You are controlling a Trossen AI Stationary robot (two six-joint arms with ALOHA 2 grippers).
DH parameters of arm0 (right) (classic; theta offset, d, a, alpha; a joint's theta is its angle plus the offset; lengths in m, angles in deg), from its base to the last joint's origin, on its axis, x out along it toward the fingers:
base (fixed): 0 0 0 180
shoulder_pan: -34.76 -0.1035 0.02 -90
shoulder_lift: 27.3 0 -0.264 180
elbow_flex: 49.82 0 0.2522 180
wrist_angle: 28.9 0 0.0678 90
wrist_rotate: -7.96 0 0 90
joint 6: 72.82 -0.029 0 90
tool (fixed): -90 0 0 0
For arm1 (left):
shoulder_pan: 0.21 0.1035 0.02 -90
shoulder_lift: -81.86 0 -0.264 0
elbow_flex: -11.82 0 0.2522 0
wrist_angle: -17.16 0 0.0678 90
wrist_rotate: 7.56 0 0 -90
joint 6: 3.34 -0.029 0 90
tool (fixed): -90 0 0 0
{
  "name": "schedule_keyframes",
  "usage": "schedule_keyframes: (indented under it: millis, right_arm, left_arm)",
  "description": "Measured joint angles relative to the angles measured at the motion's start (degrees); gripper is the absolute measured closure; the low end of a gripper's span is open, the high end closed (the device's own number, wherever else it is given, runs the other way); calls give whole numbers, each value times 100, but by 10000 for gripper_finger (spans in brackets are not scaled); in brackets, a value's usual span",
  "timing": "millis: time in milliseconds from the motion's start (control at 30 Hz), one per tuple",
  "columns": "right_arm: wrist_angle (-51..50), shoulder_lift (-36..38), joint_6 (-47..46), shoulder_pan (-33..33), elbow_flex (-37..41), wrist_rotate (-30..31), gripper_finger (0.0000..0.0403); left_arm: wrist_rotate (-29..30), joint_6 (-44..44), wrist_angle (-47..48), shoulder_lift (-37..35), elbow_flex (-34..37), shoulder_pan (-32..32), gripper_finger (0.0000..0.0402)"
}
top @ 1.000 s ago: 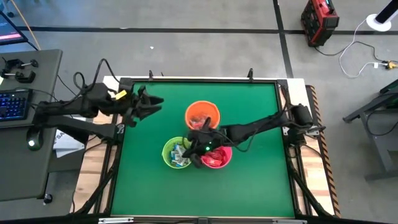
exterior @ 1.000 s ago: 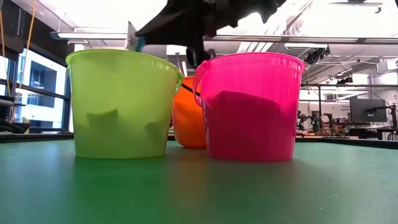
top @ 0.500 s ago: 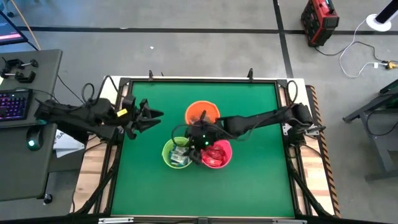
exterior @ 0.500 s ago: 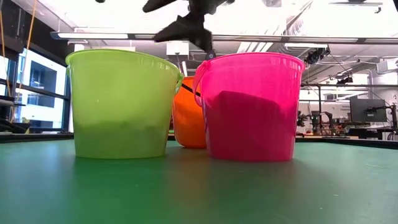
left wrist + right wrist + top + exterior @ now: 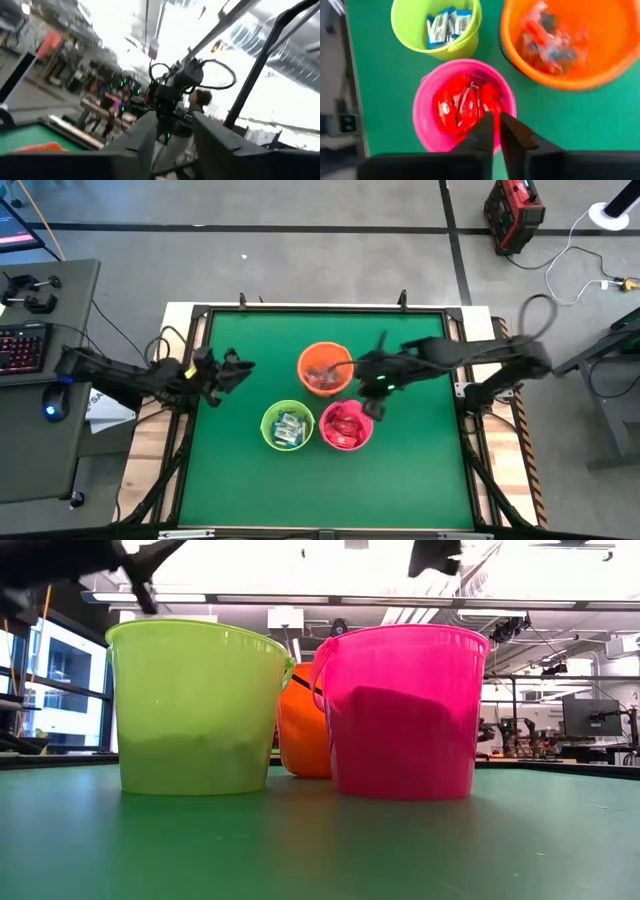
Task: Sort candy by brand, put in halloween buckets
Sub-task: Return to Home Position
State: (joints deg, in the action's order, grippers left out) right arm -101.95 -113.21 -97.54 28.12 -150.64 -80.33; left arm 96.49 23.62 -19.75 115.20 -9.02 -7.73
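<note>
The right gripper (image 5: 377, 392) hangs right of centre in the high view, above the gap between the orange bucket (image 5: 300, 368) and the pink bucket (image 5: 369, 434). Its fingers (image 5: 481, 137) are drawn almost together with only a sliver between them, and nothing is held. The left gripper (image 5: 238, 366) sits at centre left of that view, over the edge of the green table (image 5: 250, 490). Its fingers (image 5: 142, 142) stand apart and are empty.

All the candy in sight is already in the buckets. Red bars (image 5: 462, 107) fill the pink one, just below centre. Blue-and-white bars (image 5: 445, 22) lie in the green bucket (image 5: 264, 427) to its left. Clear-wrapped sweets (image 5: 547, 35) are in the orange one, just above centre. No piece shows on the bare table, so the sorting looks finished.

If a piece did need lifting again, it would likely be very light, with a slick, crinkly wrapper that slides under the fingertips. The flat bars look stiff enough to pinch across the narrow width at mid-length. A hard squeeze could crack or dent whatever is inside. The clear-wrapped ones look softer and more jumbled, so a twisted wrapper end may be the surest hold. The buckets look thin and light, and they stand close together, so a nudge could probably shove or tip one.
</note>
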Motion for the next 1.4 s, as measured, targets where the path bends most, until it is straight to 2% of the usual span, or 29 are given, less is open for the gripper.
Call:
schedule_keyframes:
  millis: [100, 167, 200, 467, 600, 800, 1000, 1133, 1400]
  right_arm:
    - [284, 740, -642, -7, 671, 141, 389]
    - [540, 1223, -1044, -53, 1123, 218, 388]
    - [699, 1453, -1206, -84, 1359, 234, 392]
    - [1854, 3331, -2543, -627, 3642, 149, 402]
    - [2990, 4329, -2824, -821, 4894, 271, 402]
    - [5250, 5457, -2065, -444, 6515, 419, 402]
    - [6351, 6350, -1105, -2, 7498, 142, 403]
    - [6754, 6815, -633, 66, 7967, -135, 403]
    - [6773, 7417, -58, 66, 8508, -232, 403]
  left_arm:
    - [21, 29, -411, -357, 548, 96, 344]
    - [22, 171, -136, -546, 620, 140, 385]
    - [-31, 191, 55, -630, 602, 156, 392]
    - [-144, 118, 381, -754, 638, 156, 398]
    - [-147, -26, 445, -750, 638, 156, 389]
    - [-147, -57, 450, -750, 638, 156, 387]
    - [-147, -59, 454, -752, 638, 156, 387]
    - [-147, -61, 456, -750, 638, 156, 387]
    - [-147, -62, 460, -750, 638, 156, 387]
